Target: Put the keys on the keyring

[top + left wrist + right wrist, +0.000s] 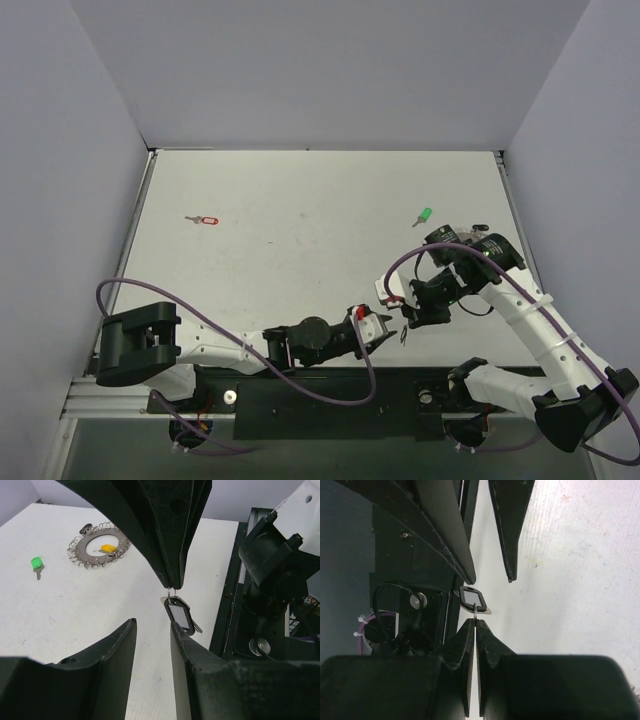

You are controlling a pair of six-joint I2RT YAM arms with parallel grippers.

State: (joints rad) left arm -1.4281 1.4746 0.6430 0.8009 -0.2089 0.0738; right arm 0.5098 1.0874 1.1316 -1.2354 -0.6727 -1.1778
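Over the table point(300, 220), right tool point(476, 622) pinches dark key point(472, 599).

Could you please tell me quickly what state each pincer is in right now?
Left pincer: open, holding nothing, close to the dark-headed key.
Right pincer: closed, holding that key.

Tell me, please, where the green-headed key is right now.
In the top view the green-headed key lies loose on the table, far right; the left wrist view shows it just left of the keyring.
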